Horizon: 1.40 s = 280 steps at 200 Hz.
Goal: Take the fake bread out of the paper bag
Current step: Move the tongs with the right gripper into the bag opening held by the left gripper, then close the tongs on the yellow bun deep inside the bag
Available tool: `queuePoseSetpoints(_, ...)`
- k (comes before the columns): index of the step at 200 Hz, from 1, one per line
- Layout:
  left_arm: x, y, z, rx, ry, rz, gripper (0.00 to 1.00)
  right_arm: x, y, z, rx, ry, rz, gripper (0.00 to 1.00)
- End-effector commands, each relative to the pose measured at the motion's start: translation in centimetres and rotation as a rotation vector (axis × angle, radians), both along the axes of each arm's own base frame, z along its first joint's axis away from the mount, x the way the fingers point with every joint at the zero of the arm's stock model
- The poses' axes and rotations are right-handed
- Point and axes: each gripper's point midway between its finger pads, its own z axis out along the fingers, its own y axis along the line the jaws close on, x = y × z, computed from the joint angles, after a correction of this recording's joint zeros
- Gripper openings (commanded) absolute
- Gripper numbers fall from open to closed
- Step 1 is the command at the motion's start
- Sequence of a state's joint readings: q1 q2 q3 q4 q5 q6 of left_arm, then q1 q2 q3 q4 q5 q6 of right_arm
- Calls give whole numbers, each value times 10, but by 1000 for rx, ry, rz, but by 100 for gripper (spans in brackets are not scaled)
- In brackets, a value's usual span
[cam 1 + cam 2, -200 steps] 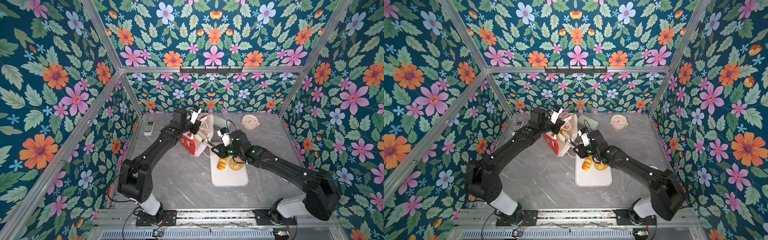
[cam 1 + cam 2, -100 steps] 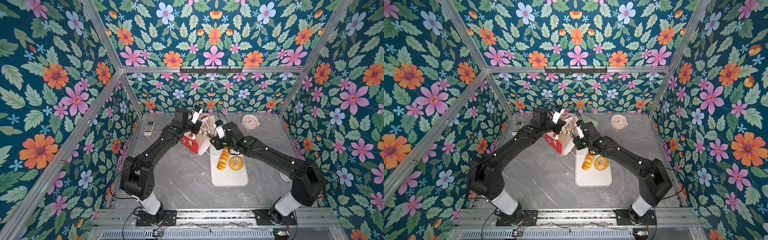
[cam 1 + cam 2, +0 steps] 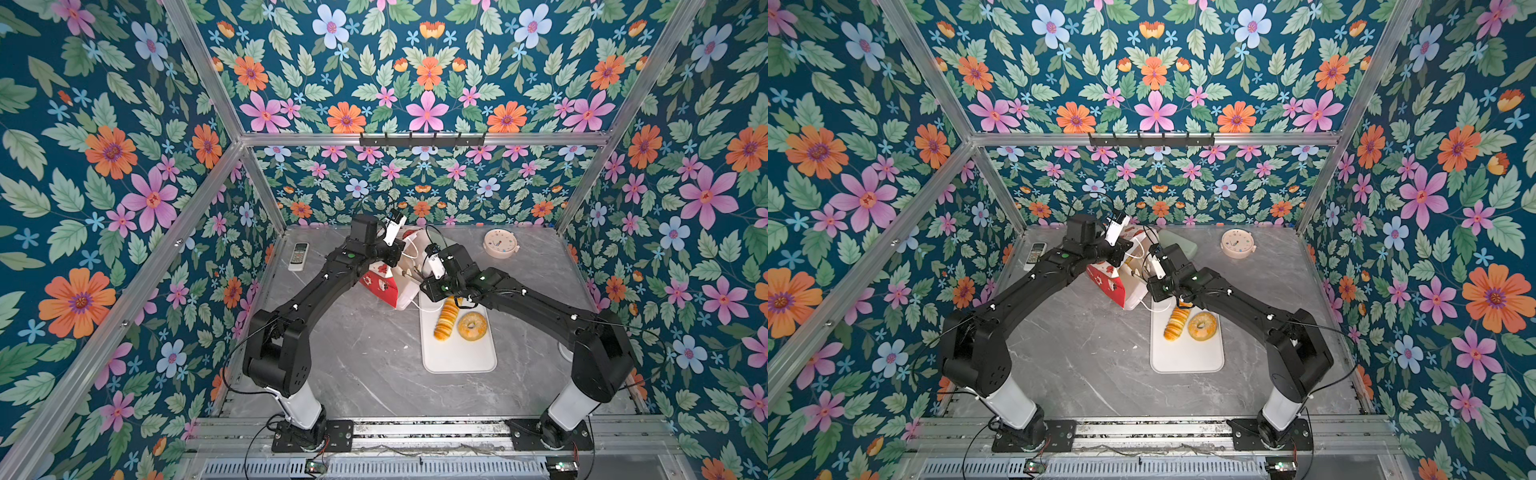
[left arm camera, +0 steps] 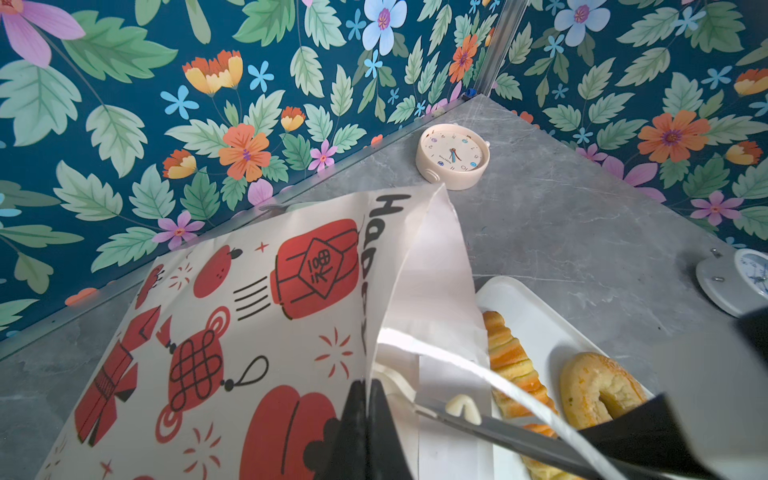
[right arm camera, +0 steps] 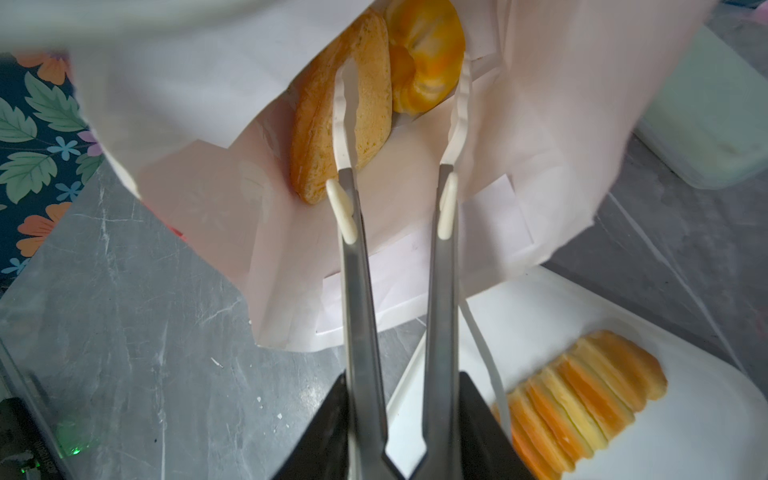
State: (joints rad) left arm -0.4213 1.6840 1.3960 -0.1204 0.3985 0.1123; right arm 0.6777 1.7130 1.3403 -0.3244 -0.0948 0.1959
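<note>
Jaws, left gripper [image 4: 365, 401]: clamped on rim of tilted white-and-red paper bag [image 4: 249, 311].
Bag interior: flat golden bun [image 5: 316, 124], twisted orange roll [image 5: 424, 54].
Jaws, right gripper [image 5: 401, 399]: clamped on steel tongs [image 5: 360, 311], tips apart inside bag.
White rectangular tray [image 3: 457, 357]: ridged loaf [image 3: 445, 318], ring bagel [image 3: 471, 326].

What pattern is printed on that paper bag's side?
The paper bag shows red lanterns and knots, black-lined, on white; clearest in the left wrist view.
</note>
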Motion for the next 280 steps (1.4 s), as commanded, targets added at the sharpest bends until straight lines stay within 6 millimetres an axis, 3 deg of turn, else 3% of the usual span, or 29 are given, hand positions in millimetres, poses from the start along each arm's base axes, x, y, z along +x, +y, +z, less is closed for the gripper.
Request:
queuePoseSetpoints(1, -1, -2, 1, 15, -10, -23, 0, 4, 8, -1, 8, 2, 17, 38)
queuePoseSetpoints(94, -8, -9, -4, 16, 13, -80, 0, 24, 19, -16, 29, 6, -34, 38)
queuePoseSetpoints(152, -13, -7, -3, 29, 10, -93, 0, 32, 26, -26, 42, 8, -45, 28)
queuePoseSetpoints(231, -11, -3, -11, 52, 21, -72, 0, 30, 27, -7, 92, -17, -52, 21)
queuePoseSetpoints(280, -5, -1, -21, 73, 28, -49, 0, 23, 24, 3, 116, 9, -67, 22)
